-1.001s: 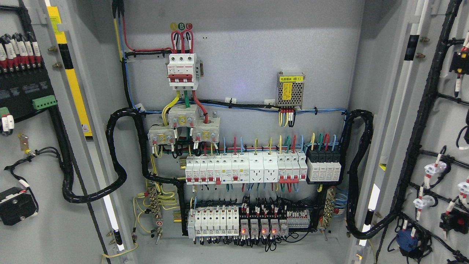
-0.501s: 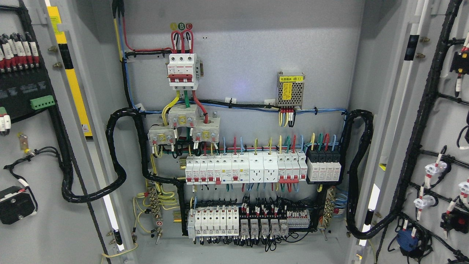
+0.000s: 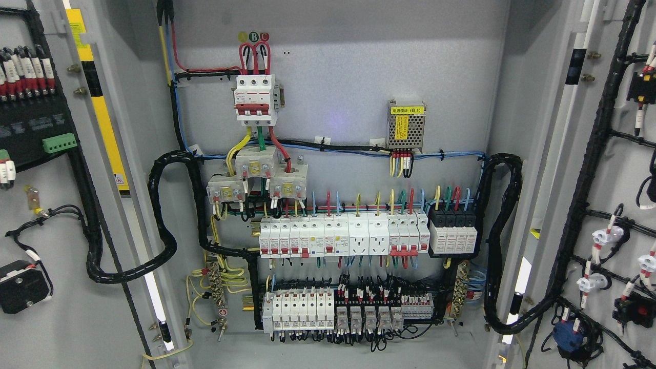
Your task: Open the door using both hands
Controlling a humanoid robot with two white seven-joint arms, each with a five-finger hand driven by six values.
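The electrical cabinet stands with both doors swung wide. The left door (image 3: 46,215) fills the picture's left side, its inner face carrying black wiring and terminal blocks. The right door (image 3: 622,179) fills the right side, with a black cable loom and small connectors on its inner face. Between them the grey back panel (image 3: 338,61) is in full view. Neither of my hands nor arms shows anywhere in the head view.
On the back panel sit a red-and-white main breaker (image 3: 254,98), a row of white breakers (image 3: 343,234), a lower row of relays (image 3: 348,310) and a small metal power module (image 3: 406,124). Thick black cable loops (image 3: 164,220) hang at both sides of the panel.
The red lights on the lower relays went out. The left door shifted slightly outward early on, and the right door has edged a little inward.
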